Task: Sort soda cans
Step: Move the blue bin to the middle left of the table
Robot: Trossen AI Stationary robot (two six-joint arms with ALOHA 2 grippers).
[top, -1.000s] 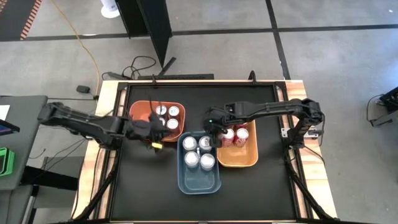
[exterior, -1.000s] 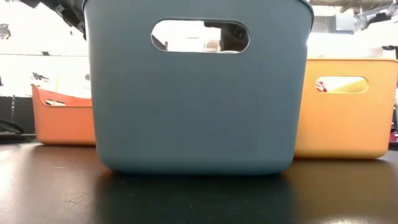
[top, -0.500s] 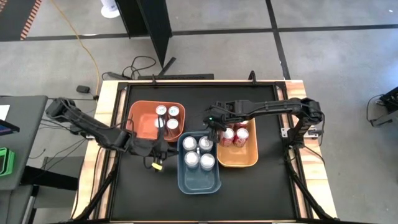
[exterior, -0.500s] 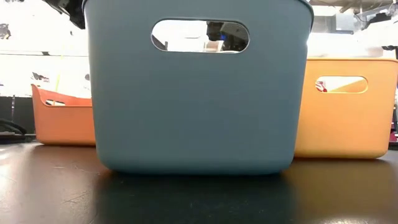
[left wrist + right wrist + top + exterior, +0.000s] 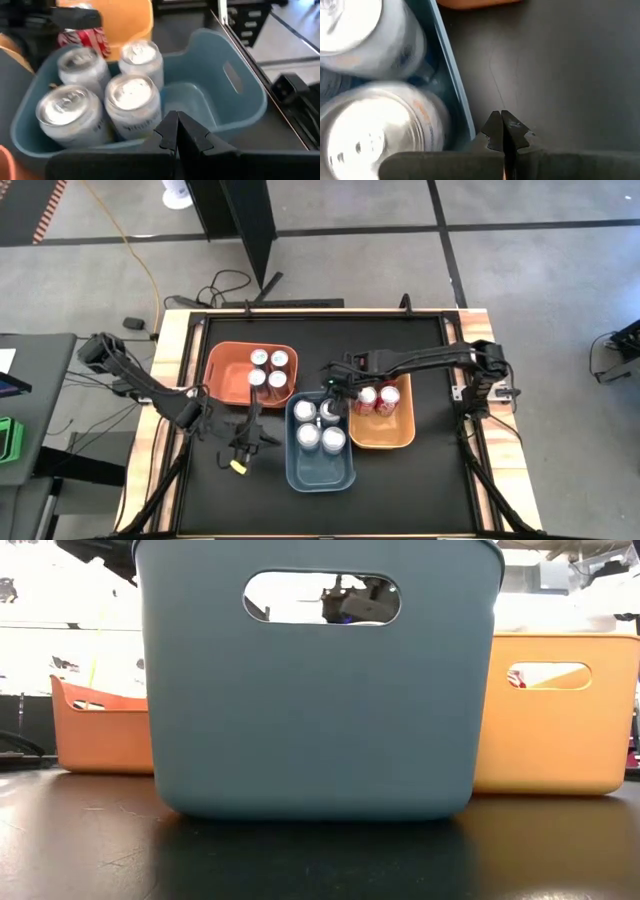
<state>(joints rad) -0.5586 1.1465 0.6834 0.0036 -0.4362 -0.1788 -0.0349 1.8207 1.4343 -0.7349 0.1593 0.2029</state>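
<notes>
Right gripper (image 5: 333, 385) pinched together, empty, above blue bin's (image 5: 322, 472) far edge, beside its silver-white soda cans (image 5: 319, 425). Left gripper (image 5: 243, 452) likewise together, over the table (image 5: 400, 490) left of the bin.

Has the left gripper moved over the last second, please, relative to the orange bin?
Yes. In the high view the left gripper, shut, has drawn back from over the orange bin toward the table's near side, now over bare tabletop beside the blue bin.

**Two dark arms, one yellow mark**

Both arms are matte black, built of slim straight links joined by bulkier rounded joints. The left gripper (image 5: 240, 461) carries a small yellow mark on its side. The right gripper (image 5: 331, 388) shows a tiny green light just behind it. Each gripper's fingers (image 5: 172, 131) are black, angular and taper to blunt points.
</notes>
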